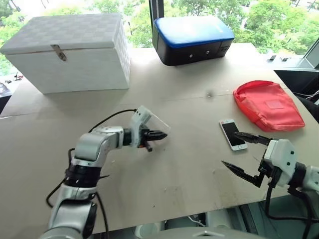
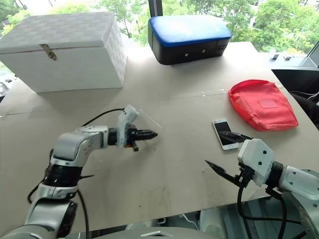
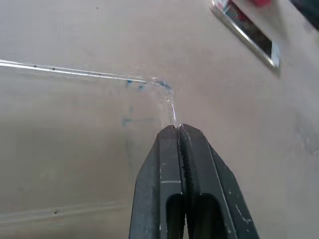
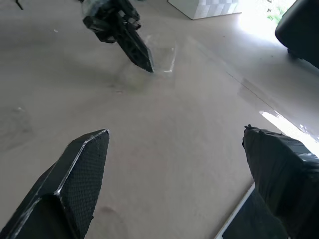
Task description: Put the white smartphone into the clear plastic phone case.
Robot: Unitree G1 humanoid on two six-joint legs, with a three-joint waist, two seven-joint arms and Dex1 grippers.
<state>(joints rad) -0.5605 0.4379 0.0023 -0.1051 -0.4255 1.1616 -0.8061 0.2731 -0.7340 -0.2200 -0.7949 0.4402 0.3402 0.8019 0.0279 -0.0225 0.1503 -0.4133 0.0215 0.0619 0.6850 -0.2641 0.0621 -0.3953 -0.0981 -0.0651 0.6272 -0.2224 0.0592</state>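
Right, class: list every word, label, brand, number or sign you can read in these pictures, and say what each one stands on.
None can be read.
Red pouch: a paler patch like a label, too blurred to show any text.
Black and blue case: small fittings on its front, no legible marks.
White box: a metal clasp, no writing.
White smartphone: dark screen, nothing shown.
Clear plastic phone case: a few tiny blue specks, not legible as text.

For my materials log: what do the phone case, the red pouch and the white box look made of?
The clear plastic phone case, pinched at its rim by the left gripper, looks like thin glossy transparent plastic: the table shows through and only its edges glint. The red pouch looks like soft matte fabric, creased and slumped. The white box shows a woven checker texture, possibly wicker or plastic weave, with a metal clasp.
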